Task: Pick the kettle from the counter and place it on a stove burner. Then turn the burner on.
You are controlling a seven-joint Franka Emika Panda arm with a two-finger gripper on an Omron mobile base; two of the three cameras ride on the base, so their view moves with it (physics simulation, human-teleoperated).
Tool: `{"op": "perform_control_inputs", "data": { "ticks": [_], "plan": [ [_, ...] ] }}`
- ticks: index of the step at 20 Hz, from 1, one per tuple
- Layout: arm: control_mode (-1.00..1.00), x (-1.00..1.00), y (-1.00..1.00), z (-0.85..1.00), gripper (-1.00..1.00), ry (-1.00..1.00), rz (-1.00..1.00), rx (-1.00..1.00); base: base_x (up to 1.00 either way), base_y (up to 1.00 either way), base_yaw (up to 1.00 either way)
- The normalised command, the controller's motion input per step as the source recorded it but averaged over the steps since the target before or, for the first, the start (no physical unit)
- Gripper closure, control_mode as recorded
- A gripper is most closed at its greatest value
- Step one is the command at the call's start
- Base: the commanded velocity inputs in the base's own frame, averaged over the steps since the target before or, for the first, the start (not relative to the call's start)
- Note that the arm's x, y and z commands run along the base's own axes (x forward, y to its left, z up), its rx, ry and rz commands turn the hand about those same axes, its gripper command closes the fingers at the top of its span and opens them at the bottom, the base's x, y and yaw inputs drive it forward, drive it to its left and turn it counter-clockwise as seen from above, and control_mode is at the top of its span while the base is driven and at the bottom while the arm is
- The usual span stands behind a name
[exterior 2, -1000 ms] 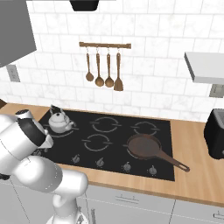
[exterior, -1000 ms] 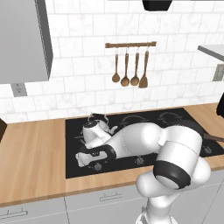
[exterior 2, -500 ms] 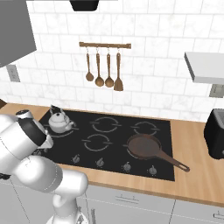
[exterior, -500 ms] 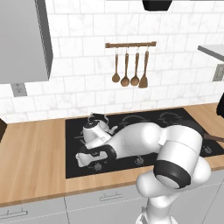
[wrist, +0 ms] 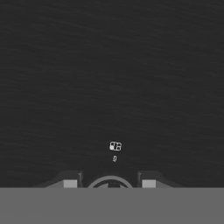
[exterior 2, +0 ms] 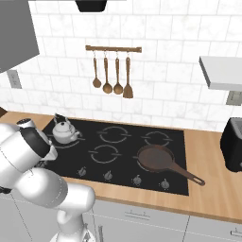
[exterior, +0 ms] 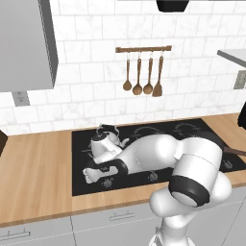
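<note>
The white arm reaches low and forward over the front left of the black glass cooktop (exterior: 192,132), its hand pointing down at the row of knobs. The gripper (wrist: 109,183) hangs just over a round grey knob (wrist: 110,183) between its two fingers (wrist: 70,183), which stand apart. The small silvery-white kettle with a black arched handle (exterior 2: 63,131) sits on the rear left grey ring burner (exterior 2: 71,142), just behind the hand. A dark frying pan (exterior 2: 158,159) rests on the front right burner, well apart. The light brown wood-grain tabletop (exterior: 33,173) flanks the cooktop.
</note>
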Motion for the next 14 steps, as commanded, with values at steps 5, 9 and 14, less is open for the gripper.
{"op": "perform_control_inputs", "data": {
  "ticks": [5, 9, 14],
  "plan": [
    [-1.0, 0.0, 0.0, 0.0, 1.0, 0.0, 0.07, -0.01, 0.0, 0.0, 0.0],
    [-1.0, 0.0, 0.0, 0.0, 1.0, -0.01, 0.15, -0.03, 0.0, 0.0, 0.0],
    [-1.0, 0.0, 0.0, 0.0, 1.0, -0.03, 0.17, -0.03, 0.0, 0.0, 0.0]
  ]
}}
